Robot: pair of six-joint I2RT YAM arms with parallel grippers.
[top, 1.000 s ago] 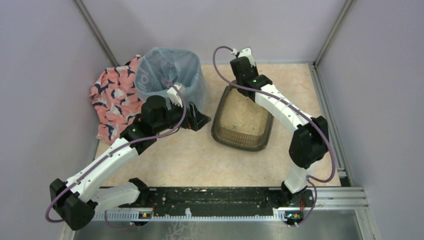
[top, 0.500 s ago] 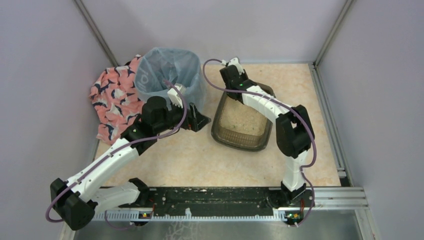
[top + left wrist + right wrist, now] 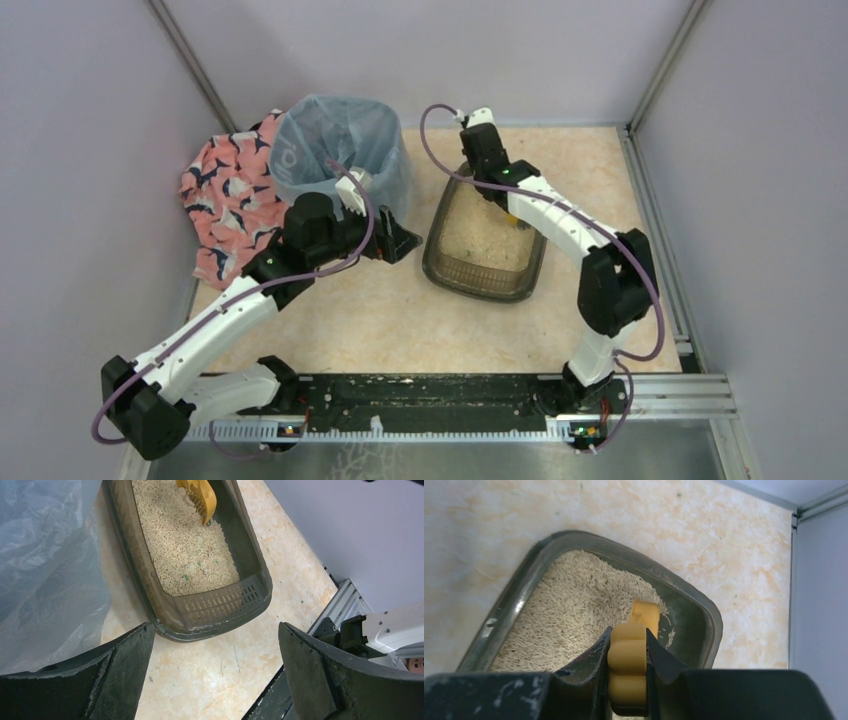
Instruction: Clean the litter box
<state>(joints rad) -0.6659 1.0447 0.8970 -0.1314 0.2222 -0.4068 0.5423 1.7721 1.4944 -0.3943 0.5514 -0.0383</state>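
Note:
The litter box (image 3: 478, 285), a shallow dark tray of beige litter, lies right of centre. Its near perforated end (image 3: 220, 602) shows in the left wrist view, and its far rounded rim (image 3: 710, 617) shows in the right wrist view. My right gripper (image 3: 497, 190) (image 3: 628, 645) hangs over the box's far end. It is shut on the handle of a yellow scoop (image 3: 628, 667), whose slotted blade (image 3: 201, 497) dips into the litter. A few small greenish bits (image 3: 186, 577) lie in the litter. My left gripper (image 3: 400, 240) (image 3: 215, 630) stands open and holds nothing, just left of the box's near corner.
A tall bin lined with a light blue bag (image 3: 340, 150) (image 3: 45, 555) stands left of the box, right behind the left gripper. A pink patterned cloth (image 3: 230, 190) lies against the left wall. A black rail (image 3: 430, 405) runs along the near edge.
The right wrist swung left toward the bin side, then back right over the box's far end, carrying the scoop. The left arm has stayed still.

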